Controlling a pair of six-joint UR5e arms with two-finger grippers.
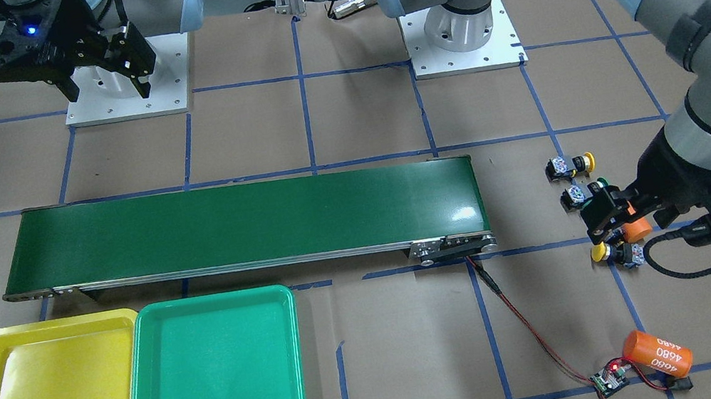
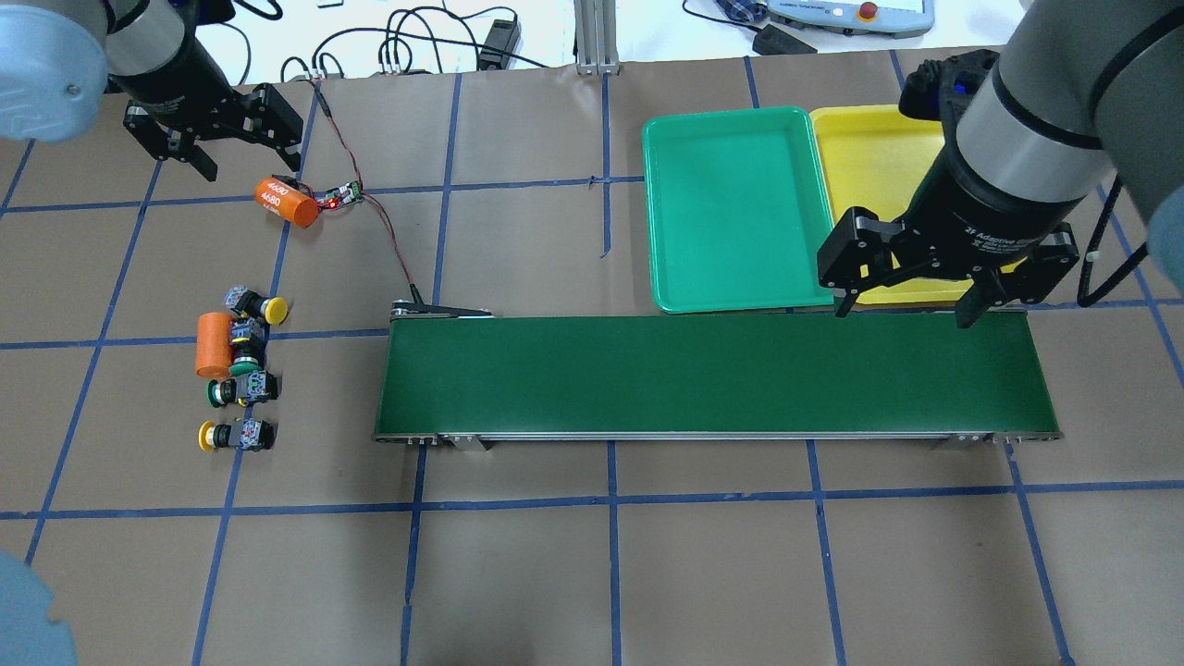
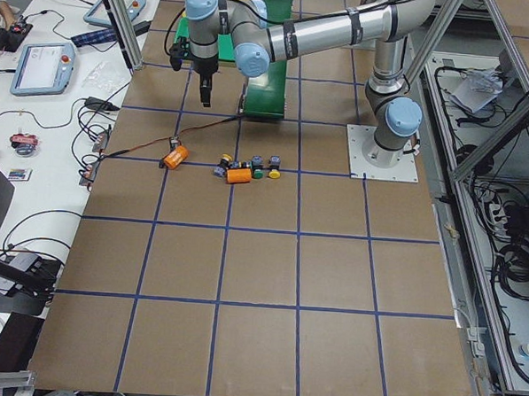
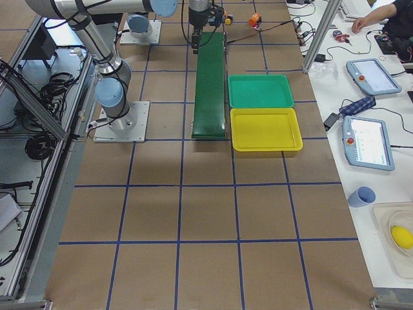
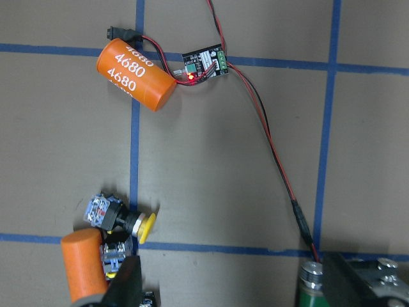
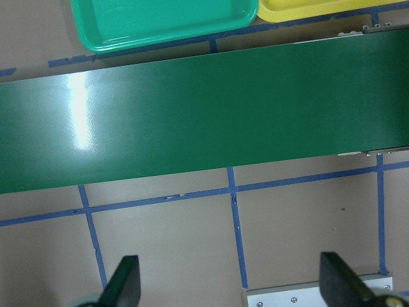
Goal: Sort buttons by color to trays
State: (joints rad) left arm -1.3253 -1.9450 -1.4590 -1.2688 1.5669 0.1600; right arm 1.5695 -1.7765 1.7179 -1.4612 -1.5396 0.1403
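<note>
Several buttons lie in a row on the table's left: a yellow one (image 2: 259,306), a green one (image 2: 245,361) against an orange cylinder (image 2: 215,344), another green (image 2: 239,389) and another yellow (image 2: 233,435). My left gripper (image 2: 248,162) hangs open, high above the table beyond them, with nothing between its fingers. The wrist view shows the nearest yellow button (image 5: 121,220) below it. The green tray (image 2: 735,208) and the yellow tray (image 2: 865,157) stand side by side at the far right, with nothing in them. Over the belt's right end, my right gripper (image 2: 905,313) is open.
A long dark-green conveyor belt (image 2: 712,375) spans the middle of the table. An orange cylinder marked 4680 (image 2: 287,202) lies by a small circuit board (image 2: 340,194), from which a red-black wire (image 2: 388,236) runs to the belt's left end.
</note>
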